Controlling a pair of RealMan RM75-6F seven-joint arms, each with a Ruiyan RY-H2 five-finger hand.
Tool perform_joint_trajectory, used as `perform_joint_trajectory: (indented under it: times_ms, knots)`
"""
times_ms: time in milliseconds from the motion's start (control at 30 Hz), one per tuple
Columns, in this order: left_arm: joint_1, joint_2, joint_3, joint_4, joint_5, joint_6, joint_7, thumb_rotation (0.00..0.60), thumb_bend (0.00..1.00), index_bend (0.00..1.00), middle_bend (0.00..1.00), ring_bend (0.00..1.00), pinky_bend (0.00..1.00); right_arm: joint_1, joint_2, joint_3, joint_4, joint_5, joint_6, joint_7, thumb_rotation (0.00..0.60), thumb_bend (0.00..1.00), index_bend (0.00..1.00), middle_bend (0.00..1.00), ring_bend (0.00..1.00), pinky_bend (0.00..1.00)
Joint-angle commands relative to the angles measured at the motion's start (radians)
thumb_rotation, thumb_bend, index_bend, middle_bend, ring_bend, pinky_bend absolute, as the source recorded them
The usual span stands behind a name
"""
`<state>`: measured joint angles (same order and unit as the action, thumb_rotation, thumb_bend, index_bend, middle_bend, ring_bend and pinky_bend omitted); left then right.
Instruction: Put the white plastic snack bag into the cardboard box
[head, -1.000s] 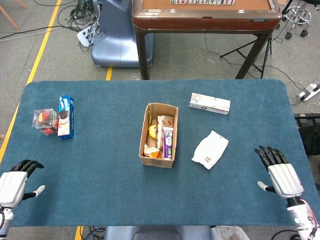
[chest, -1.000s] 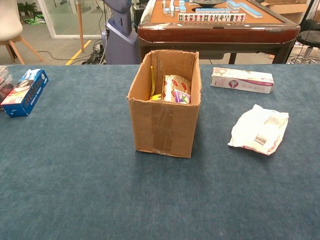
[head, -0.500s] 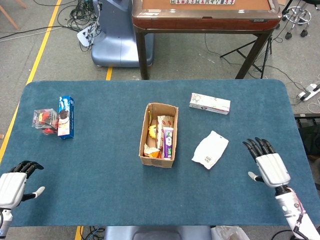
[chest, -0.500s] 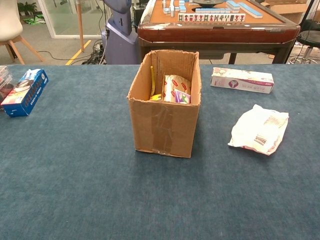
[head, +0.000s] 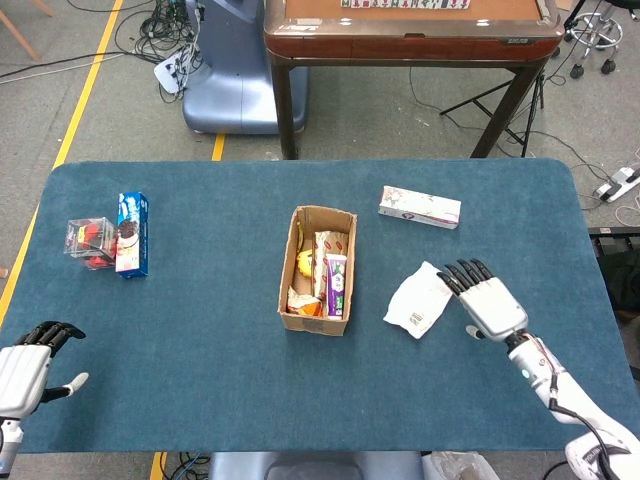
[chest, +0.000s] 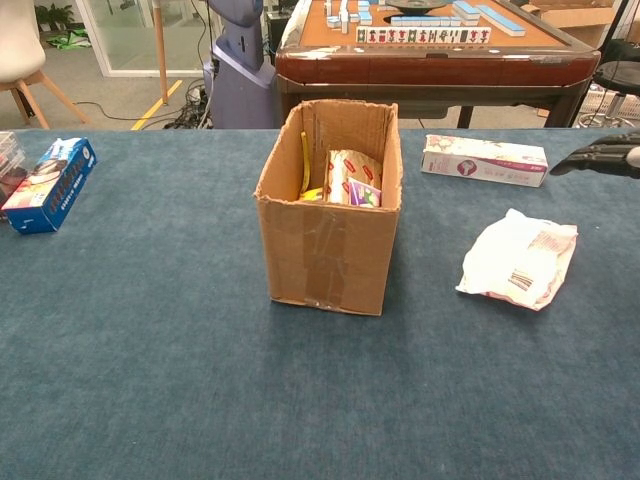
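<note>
The white plastic snack bag (head: 420, 299) (chest: 520, 260) lies flat on the blue table, right of the cardboard box (head: 317, 269) (chest: 330, 208). The box stands open at the table's middle with several snack packs inside. My right hand (head: 487, 297) (chest: 605, 156) hovers palm down just right of the bag with its fingers spread, its fingertips (head: 458, 272) at the bag's right edge; nothing is in it. My left hand (head: 25, 369) hovers over the table's near left corner with its fingers partly curled and nothing in it; the chest view does not show it.
A long white and pink carton (head: 419, 207) (chest: 484, 160) lies behind the bag. At the far left sit a blue cookie box (head: 131, 233) (chest: 50, 184) and a clear container (head: 88, 241). A mahjong table (head: 410, 25) stands beyond the far edge.
My right hand has moved left and forward from the near right corner to the bag's right edge, and now enters the chest view. The left hand, bag and box stayed put.
</note>
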<state>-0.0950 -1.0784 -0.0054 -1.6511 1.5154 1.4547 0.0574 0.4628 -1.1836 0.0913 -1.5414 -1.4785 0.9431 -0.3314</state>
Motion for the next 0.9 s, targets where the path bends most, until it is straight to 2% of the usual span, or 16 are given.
perform_joint_trajectory:
  times_ms: [33, 300, 500, 767, 900]
  knots:
    - [0.0, 0.001, 0.0, 0.0, -0.003, -0.003, -0.002, 0.6, 0.13, 0.36, 0.32, 0.22, 0.35, 0.057, -0.04, 0.014, 0.038, 0.032, -0.062, -0.028, 0.6, 0.0, 0.08, 0.07, 0.03, 0.11]
    - [0.001, 0.005, -0.001, -0.002, -0.001, 0.0, -0.01, 0.6, 0.13, 0.36, 0.32, 0.22, 0.35, 0.151, -0.137, 0.008, 0.111, 0.08, -0.171, -0.096, 0.6, 0.0, 0.08, 0.04, 0.01, 0.01]
    - [0.006, 0.013, 0.0, -0.006, 0.006, 0.011, -0.023, 0.6, 0.13, 0.36, 0.32, 0.22, 0.35, 0.196, -0.201, 0.003, 0.149, 0.13, -0.221, -0.13, 0.6, 0.0, 0.08, 0.04, 0.0, 0.0]
    - [0.012, 0.023, 0.0, -0.01, 0.013, 0.024, -0.038, 0.6, 0.13, 0.36, 0.32, 0.22, 0.35, 0.232, -0.233, -0.015, 0.158, 0.2, -0.256, -0.191, 0.6, 0.0, 0.08, 0.04, 0.0, 0.0]
    - [0.015, 0.027, 0.0, -0.012, 0.016, 0.03, -0.043, 0.6, 0.13, 0.36, 0.32, 0.22, 0.35, 0.239, -0.246, -0.025, 0.159, 0.225, -0.246, -0.213, 0.6, 0.0, 0.09, 0.11, 0.01, 0.0]
